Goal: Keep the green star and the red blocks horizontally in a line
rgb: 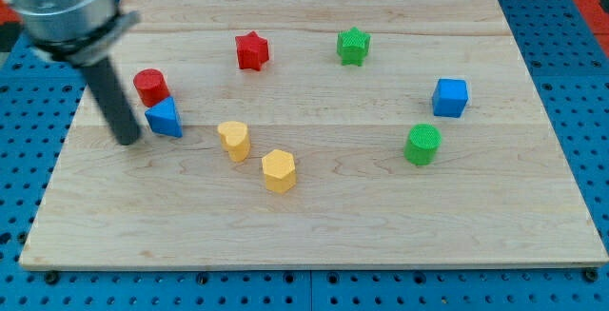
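The green star lies near the view's top, right of centre. The red star lies to its left at about the same height. The red cylinder sits lower, at the view's left. My tip rests on the board just left of the blue triangular block, below and left of the red cylinder, close to the blue block; I cannot tell if it touches it.
A yellow heart-like block and a yellow hexagonal block lie near the centre. A green cylinder and a blue cube are at the right. The wooden board lies on a blue pegboard.
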Motion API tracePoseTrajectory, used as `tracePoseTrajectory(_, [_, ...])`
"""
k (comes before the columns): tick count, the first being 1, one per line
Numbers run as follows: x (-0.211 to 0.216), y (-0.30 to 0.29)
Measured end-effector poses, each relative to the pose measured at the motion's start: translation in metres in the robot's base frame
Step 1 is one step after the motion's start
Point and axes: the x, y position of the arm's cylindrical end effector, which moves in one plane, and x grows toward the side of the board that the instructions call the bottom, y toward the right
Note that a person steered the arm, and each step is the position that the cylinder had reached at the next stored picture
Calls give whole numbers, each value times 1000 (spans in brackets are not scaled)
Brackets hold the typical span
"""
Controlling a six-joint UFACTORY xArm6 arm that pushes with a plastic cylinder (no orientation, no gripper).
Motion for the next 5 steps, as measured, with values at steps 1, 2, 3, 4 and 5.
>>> tracePoseTrajectory(1, [-18, -34])
tracePoseTrajectory(2, [-38, 18])
tracePoseTrajectory(3, [-69, 42])
tracePoseTrajectory(4, [-75, 10])
tracePoseTrajectory(5, [-98, -45])
